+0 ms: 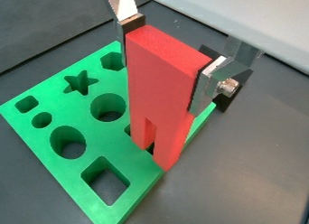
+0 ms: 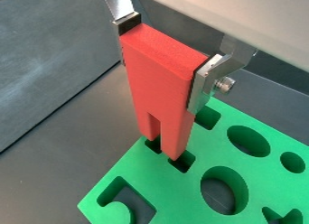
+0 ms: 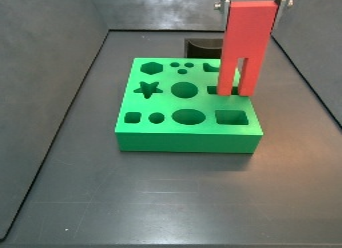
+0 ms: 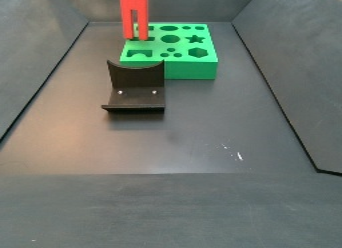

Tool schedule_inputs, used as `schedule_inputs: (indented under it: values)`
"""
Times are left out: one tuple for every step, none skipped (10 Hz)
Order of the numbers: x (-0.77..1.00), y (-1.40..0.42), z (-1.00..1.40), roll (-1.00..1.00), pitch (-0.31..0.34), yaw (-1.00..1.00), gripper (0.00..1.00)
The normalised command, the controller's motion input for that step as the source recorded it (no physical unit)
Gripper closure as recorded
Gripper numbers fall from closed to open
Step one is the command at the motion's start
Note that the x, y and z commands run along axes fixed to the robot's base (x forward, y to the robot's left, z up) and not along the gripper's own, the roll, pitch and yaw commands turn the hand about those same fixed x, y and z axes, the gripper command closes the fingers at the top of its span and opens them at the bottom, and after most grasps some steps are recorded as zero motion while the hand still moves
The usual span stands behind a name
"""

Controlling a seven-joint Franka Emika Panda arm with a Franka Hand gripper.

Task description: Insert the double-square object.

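The double-square object (image 1: 163, 92) is a tall flat red block with a slot between two legs. It stands upright at the edge of the green block (image 1: 60, 110). In a wrist view its two legs (image 2: 167, 142) reach down just beside two square holes of the green block (image 2: 229, 187). My gripper (image 1: 173, 54) is shut on the red block's top end, one silver finger (image 1: 126, 15) at each narrow side. In both side views the red block (image 3: 246, 47) (image 4: 134, 12) rises well above the green block (image 3: 187, 117) (image 4: 181, 47). The gripper (image 3: 251, 0) is at the frame's top there.
The dark fixture (image 4: 134, 87) stands on the floor just in front of the green block in a side view, and shows behind it in the other (image 3: 203, 44). Dark walls (image 4: 40, 72) enclose the floor. The green block has star, round, hexagon and square holes (image 3: 234, 117).
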Motion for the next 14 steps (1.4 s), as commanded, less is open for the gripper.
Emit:
schedule_inputs:
  values:
    - [-0.37, 0.00, -0.19, 0.16, 0.000, 0.26, 1.00]
    - [-0.45, 0.00, -0.08, 0.36, 0.000, 0.28, 1.00]
    - [-0.22, 0.00, -0.14, 0.19, 0.000, 0.35, 1.00]
    - [0.07, 0.00, -0.14, 0.01, 0.016, 0.09, 1.00]
    - [0.17, 0.00, -0.11, 0.05, 0.061, 0.00, 1.00]
    - [0.27, 0.00, -0.17, 0.06, 0.074, 0.00, 1.00]
    - [0.42, 0.00, -0.22, 0.09, 0.121, 0.00, 1.00]
    - [0.32, 0.00, -0.25, 0.11, 0.114, 0.00, 1.00]
    - [0.00, 0.00, -0.19, 0.05, 0.056, -0.02, 1.00]
    - [-0.15, 0.00, -0.19, 0.00, 0.000, 0.00, 1.00]
    - [-0.33, 0.00, -0.18, 0.00, 0.000, 0.00, 1.00]
    - [-0.43, 0.00, -0.14, 0.00, 0.000, 0.00, 1.00]
    - [-0.35, 0.01, -0.13, 0.00, 0.000, 0.00, 1.00]
    - [0.00, 0.00, -0.18, 0.00, 0.000, 0.00, 1.00]
